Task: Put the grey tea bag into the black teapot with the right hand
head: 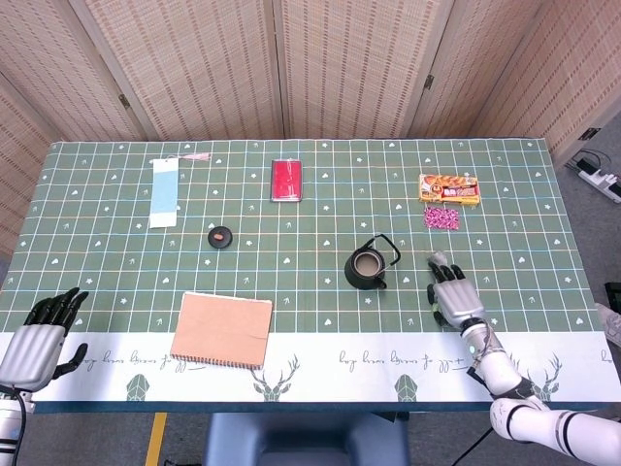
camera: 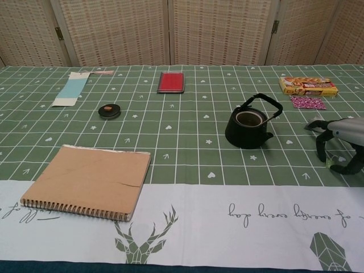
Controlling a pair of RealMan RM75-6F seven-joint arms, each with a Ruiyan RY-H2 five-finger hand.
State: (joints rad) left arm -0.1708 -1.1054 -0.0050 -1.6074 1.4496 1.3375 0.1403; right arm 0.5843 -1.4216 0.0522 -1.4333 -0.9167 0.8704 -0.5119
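The black teapot [head: 369, 266] [camera: 248, 127] stands right of the table's middle, its top uncovered and its handle raised. The grey tea bag [head: 436, 258] [camera: 311, 125] lies on the green cloth to its right. My right hand [head: 455, 296] [camera: 340, 139] hovers just in front of the bag, palm down, fingers arched and spread, with the fingertips [camera: 321, 149] near the cloth. The bag pokes out at the fingers' far end; I cannot tell if they touch it. Nothing sits in the hand. My left hand [head: 44, 335] hovers at the table's near left edge, holding nothing.
A tan spiral notebook [head: 222, 329] [camera: 89, 180] lies near the front. A small round black lid [head: 222, 235], a red case [head: 286, 180], a blue strip [head: 164, 192], an orange box [head: 449, 187] and a pink packet [head: 441, 216] lie further back. A small green scrap [camera: 330, 163] lies under my right hand.
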